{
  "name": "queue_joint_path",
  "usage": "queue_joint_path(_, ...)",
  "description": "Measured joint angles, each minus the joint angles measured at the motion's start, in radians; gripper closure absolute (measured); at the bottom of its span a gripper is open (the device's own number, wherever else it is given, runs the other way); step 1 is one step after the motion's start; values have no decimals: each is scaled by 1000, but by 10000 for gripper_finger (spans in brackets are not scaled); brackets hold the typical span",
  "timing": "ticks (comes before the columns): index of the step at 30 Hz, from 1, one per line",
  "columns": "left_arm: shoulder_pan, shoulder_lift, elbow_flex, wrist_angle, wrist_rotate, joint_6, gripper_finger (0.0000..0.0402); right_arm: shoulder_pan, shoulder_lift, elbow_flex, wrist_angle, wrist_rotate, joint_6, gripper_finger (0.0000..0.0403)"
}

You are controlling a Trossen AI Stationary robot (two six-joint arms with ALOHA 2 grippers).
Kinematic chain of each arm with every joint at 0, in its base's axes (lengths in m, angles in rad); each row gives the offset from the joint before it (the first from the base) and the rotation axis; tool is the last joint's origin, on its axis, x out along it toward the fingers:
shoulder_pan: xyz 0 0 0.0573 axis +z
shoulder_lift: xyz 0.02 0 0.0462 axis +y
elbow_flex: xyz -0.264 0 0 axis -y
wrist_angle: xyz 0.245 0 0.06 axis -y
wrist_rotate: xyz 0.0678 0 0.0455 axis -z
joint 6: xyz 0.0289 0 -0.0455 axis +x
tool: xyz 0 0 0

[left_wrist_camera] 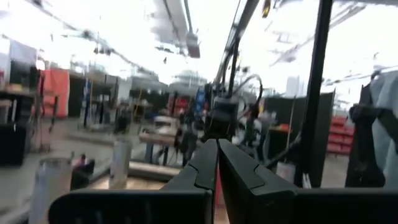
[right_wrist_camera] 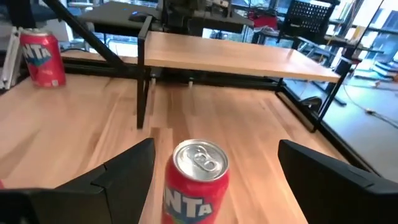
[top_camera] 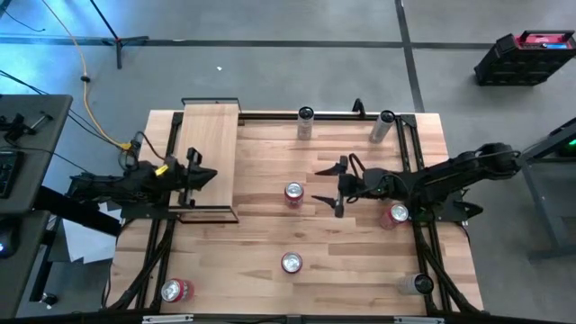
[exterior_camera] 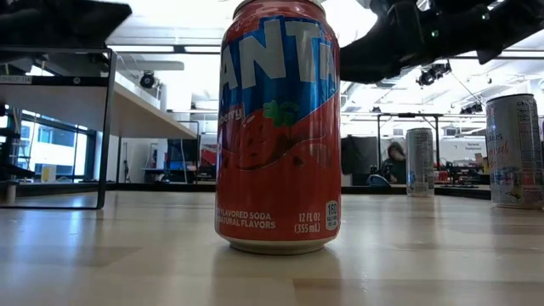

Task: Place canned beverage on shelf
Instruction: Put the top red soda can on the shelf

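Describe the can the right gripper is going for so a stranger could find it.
Start at the pale-wood shelf on the table's left. Right of it stands a red Fanta can just ahead of the open right gripper's fingertips; no other red can has fingers pointing toward it.

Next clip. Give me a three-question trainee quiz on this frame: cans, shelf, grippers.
1. True or false: the shelf already carries a can.
2. Which gripper is open and pointing toward the red can? A) left gripper B) right gripper
3. Fill in: the left gripper's fingers are ___.

Key:
1. False; its board is bare.
2. B; its fingers are still short of the can, not gripping it.
3. Shut.
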Motion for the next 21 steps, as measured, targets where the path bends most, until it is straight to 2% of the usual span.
queue_joint_path(4, 0, 1, 0, 149, -1, 12, 394, -16, 3, 0, -54, -5, 16, 77)
queue_joint_path(8, 0, 1, 1, 190, -5, 42, 379, -26, 9, 0, -80, 4, 30, 77)
queue_joint_path(14, 0, 45, 0, 255, -13, 19, 312, -57, 12, 0, -89, -24, 71, 77)
queue_joint_path(17, 0, 102, 8, 316, -13, 20, 276, -82, 40, 0, -92, -86, 103, 77)
queue_joint_path(21, 0, 223, 79, 325, -6, 20, 239, -93, 125, 51, -91, -134, 125, 77)
